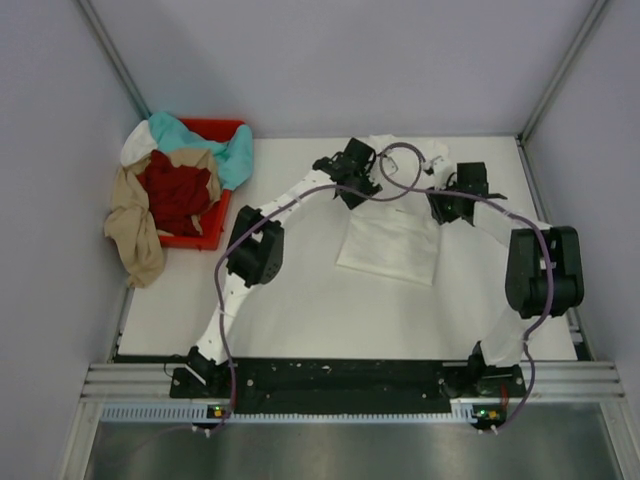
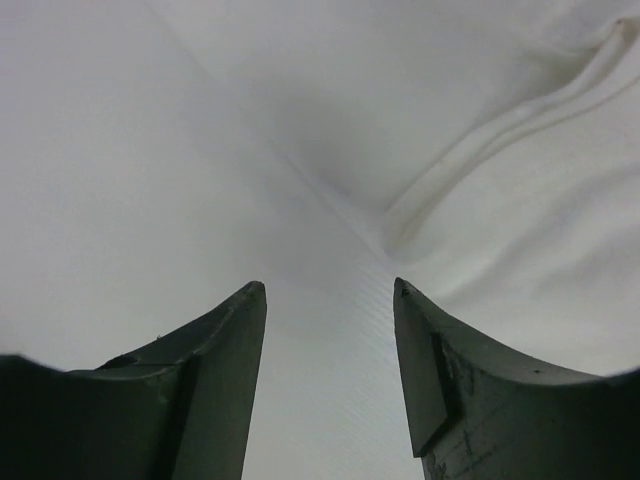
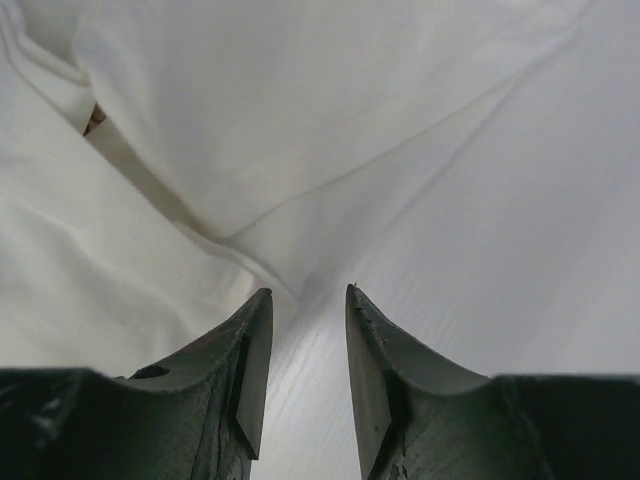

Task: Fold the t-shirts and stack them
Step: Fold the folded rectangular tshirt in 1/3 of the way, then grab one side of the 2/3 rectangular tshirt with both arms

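In the top view the bare table [image 1: 300, 320] at lower centre, between the two arms, is open ground. Another open patch lies at lower left, below the bin [image 1: 195, 240]. The bin fills the upper left corner, piled high with shirts [image 1: 180, 185]. A tan shirt [image 1: 135, 235] spills over its left side toward the table edge. The white shirt [image 1: 390, 250] lies low and flat at centre. The left arm [image 1: 255, 250] slants across centre left. The right arm [image 1: 545, 270] crowds the right edge beside the wall [image 1: 610, 200]. A cable [image 1: 400, 148] loops between the wrists at upper centre.
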